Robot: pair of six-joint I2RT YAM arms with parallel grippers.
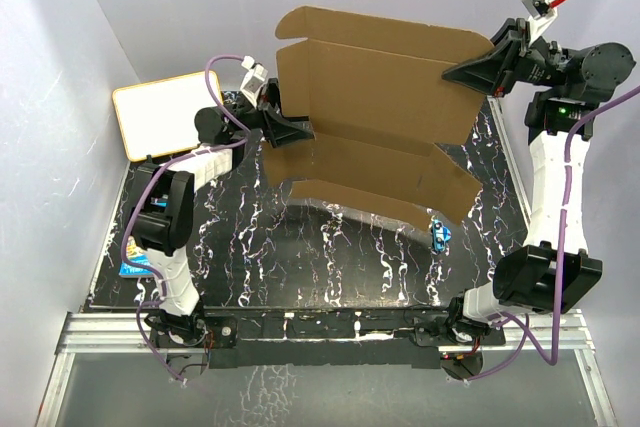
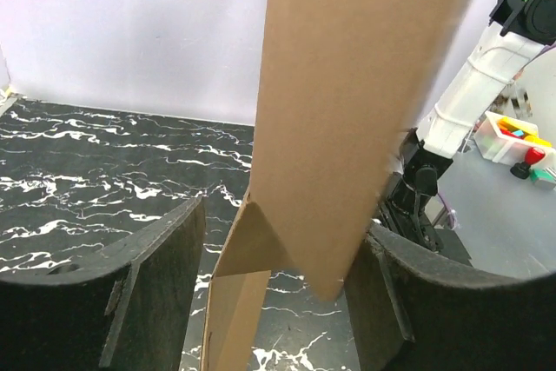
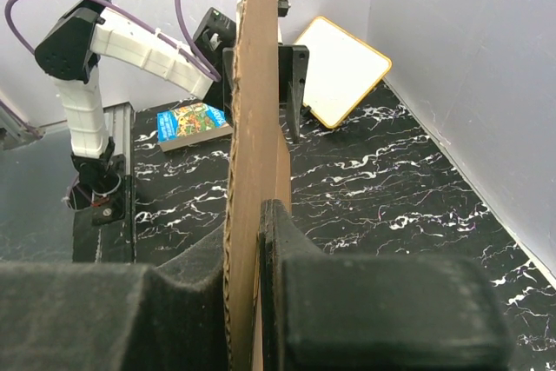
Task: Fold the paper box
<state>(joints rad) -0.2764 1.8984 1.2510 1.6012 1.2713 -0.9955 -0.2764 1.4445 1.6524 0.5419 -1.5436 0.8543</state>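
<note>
The paper box [image 1: 380,97] is a large brown die-cut cardboard sheet, held upright above the black marble table [image 1: 330,267] with its flaps hanging toward me. My right gripper [image 1: 455,72] is shut on the sheet's upper right edge; in the right wrist view the pads [image 3: 287,249] pinch the cardboard [image 3: 256,84] edge-on at my right gripper [image 3: 248,232]. My left gripper [image 1: 292,132] stands open astride the sheet's left edge. In the left wrist view the cardboard [image 2: 347,84] passes between the spread fingers [image 2: 165,258] of my left gripper [image 2: 285,219], with a clear gap on the left side.
A white board with a tan frame [image 1: 160,117] leans at the back left corner. A colourful book [image 1: 135,269] lies at the table's left edge, near the left arm's base. A small blue object [image 1: 439,235] sits on the table under the sheet's lower right corner. Walls close in on three sides.
</note>
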